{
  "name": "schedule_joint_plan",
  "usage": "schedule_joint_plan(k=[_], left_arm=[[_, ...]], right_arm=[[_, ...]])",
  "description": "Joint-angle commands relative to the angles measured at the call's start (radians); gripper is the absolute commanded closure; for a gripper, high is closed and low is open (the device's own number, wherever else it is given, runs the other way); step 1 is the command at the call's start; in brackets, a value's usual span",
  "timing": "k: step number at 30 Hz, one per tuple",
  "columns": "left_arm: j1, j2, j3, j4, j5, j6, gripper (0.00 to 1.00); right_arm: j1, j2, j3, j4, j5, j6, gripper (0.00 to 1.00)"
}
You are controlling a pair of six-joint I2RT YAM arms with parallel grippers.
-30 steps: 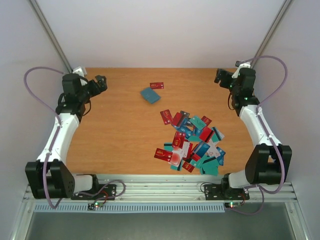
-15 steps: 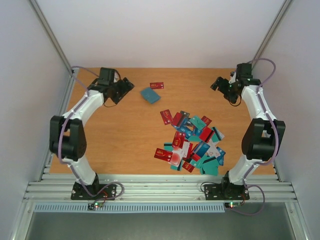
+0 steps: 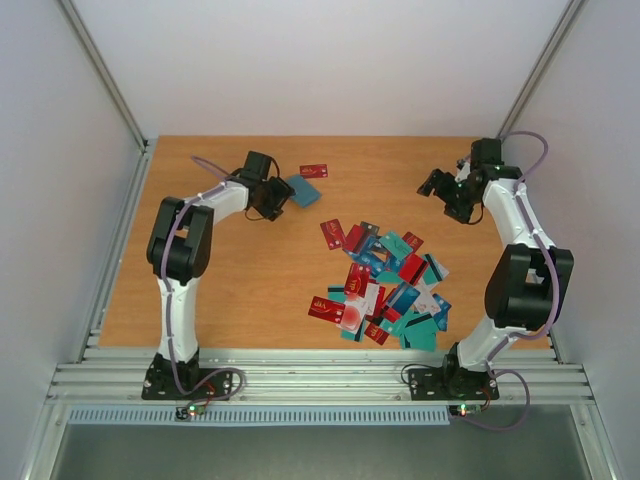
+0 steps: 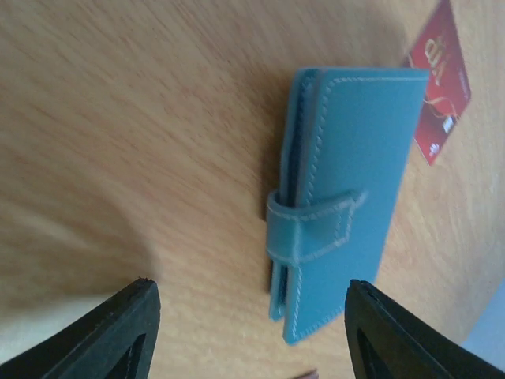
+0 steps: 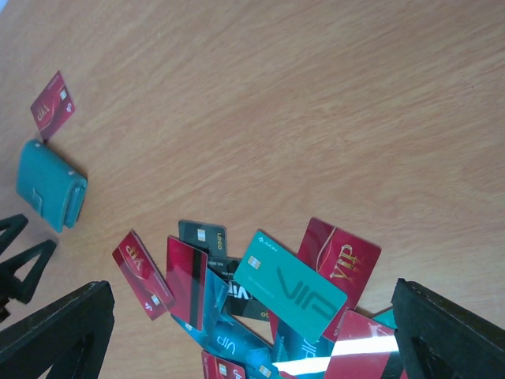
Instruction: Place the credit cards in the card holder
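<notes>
I had the left arm [image 3: 215, 200] stretched toward the far edge of the tabletop [image 3: 240, 290], a little left of its middle. Its jaws stood released, gripping nothing. In the left wrist view the two dark fingertips [image 4: 126, 332] sat wide apart, with bare wood between them. The card holder [image 3: 299, 189] lay just beyond those tips, folded shut with its strap [image 4: 316, 229] across the open edge, flat on the wood. It was in line with the gap but not yet inside it.

One red card [image 3: 313, 171] lay just beside the holder, on the side toward the far edge. I could not tell whether the two touched.

The rest of the credit cards [image 3: 385, 285] lay in a loose overlapping heap right of the middle, running toward the near edge, well apart from the holder.

The right arm [image 3: 510, 215] hung over the far right part of the tabletop. Its jaws were spread wide and empty, with the far end of the heap, including a teal card [image 5: 288, 284], showing below them.
</notes>
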Motion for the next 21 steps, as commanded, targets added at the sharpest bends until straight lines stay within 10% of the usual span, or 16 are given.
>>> schedule_joint_plan(k=[1, 21], left_arm=[[0.002, 0.047, 0.044, 0.097, 0.001, -0.066, 0.36], [-0.015, 0.177, 0.14, 0.129, -0.006, -0.015, 0.7]], right_arm=[[0.004, -0.035, 0.002, -0.026, -0.02, 0.002, 0.03], [0.004, -0.045, 0.004, -0.045, 0.028, -0.031, 0.04]])
